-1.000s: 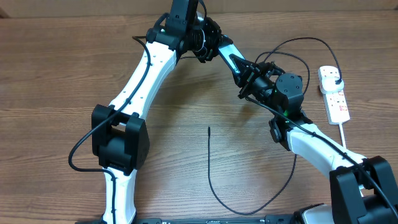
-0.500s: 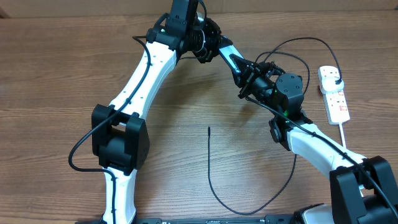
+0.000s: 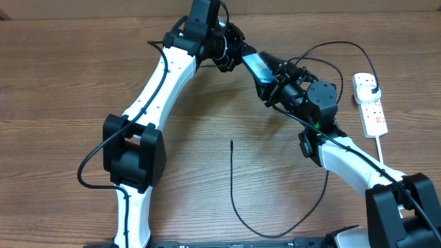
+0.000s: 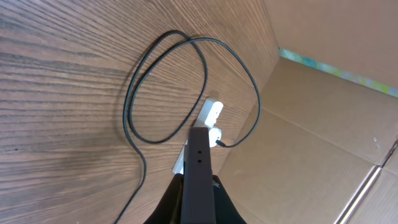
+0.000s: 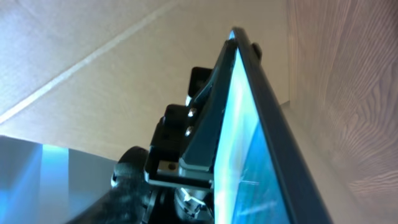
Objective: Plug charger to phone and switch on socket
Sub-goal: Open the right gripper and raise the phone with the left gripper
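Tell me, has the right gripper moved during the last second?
No, only its fingers. In the overhead view the right gripper has opened its fingers but, like the socket, stayed in place.

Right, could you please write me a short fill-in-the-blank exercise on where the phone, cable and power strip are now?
1. The slim smartphone with the light blue screen is raised between the two arms, not lying on the wooden ____.
2. The thin black cable's plug head sits in the white ____ at the right.
3. The cable's slim free tip lies on the wood, not yet inserted in the ____.
Missing words: table; power strip; smartphone.
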